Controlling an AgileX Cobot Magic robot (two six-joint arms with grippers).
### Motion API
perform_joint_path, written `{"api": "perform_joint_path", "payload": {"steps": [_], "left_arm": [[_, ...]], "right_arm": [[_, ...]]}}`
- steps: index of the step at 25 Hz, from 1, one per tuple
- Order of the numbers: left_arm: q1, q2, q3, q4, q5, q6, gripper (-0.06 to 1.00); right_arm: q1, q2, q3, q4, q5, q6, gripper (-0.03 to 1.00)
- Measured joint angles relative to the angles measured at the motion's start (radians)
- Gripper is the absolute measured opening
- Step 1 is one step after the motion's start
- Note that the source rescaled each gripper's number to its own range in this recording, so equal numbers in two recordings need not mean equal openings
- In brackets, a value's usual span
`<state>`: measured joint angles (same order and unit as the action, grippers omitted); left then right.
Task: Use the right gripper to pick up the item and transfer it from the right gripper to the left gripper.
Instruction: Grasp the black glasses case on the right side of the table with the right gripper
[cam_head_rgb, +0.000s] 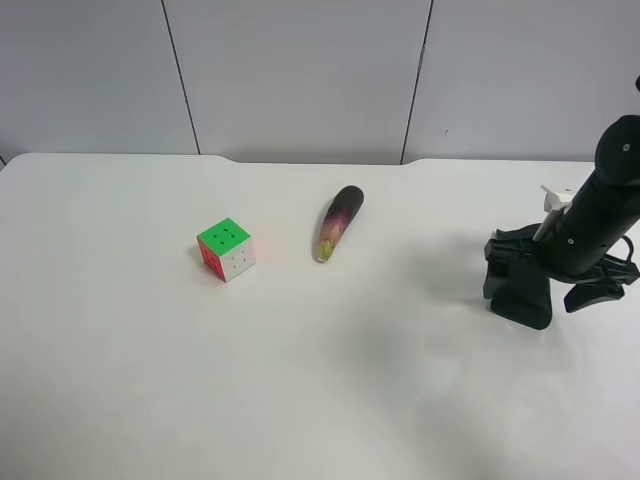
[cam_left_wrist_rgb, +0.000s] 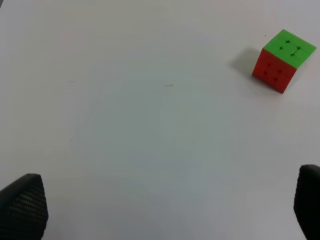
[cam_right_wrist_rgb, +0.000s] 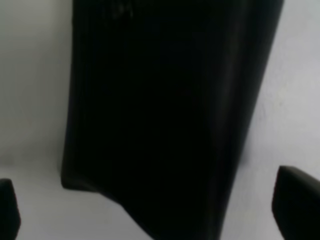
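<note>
The item, a flat black soft case (cam_head_rgb: 520, 292), lies on the white table at the exterior high view's right. It fills the right wrist view (cam_right_wrist_rgb: 160, 110). The right gripper (cam_head_rgb: 553, 268), on a thick black arm with a white bracket (cam_head_rgb: 553, 203), hangs low right over the case. In the right wrist view the right gripper (cam_right_wrist_rgb: 152, 205) is open, with one fingertip (cam_right_wrist_rgb: 297, 202) showing on each side of the case; I cannot tell whether they touch it. The left gripper (cam_left_wrist_rgb: 165, 205) is open and empty over bare table. It does not show in the exterior high view.
A multicoloured puzzle cube (cam_head_rgb: 226, 249) stands left of the table's middle and also shows in the left wrist view (cam_left_wrist_rgb: 281, 59). A purple eggplant toy (cam_head_rgb: 338, 221) lies near the middle. The table's back edge meets a grey panelled wall (cam_head_rgb: 300, 70).
</note>
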<state>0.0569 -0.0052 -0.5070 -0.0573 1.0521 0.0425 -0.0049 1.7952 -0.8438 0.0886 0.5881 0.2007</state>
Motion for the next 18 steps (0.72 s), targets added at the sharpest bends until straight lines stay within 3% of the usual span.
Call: {"api": "perform_joint_path", "payload": {"steps": [14,16,18], "left_arm": [[0.000,0.000,0.000,0.000,0.000,0.000,1.00],[0.000,0.000,0.000,0.000,0.000,0.000,1.00],[0.000,0.000,0.000,0.000,0.000,0.000,1.00]], "right_arm": [[0.000,0.068,-0.001,0.000,-0.098,-0.007,0.99],[0.000,0.071,-0.001,-0.001,-0.101,-0.007,0.90],[0.000,0.071,-0.001,-0.001,-0.103,-0.008,0.71]]}}
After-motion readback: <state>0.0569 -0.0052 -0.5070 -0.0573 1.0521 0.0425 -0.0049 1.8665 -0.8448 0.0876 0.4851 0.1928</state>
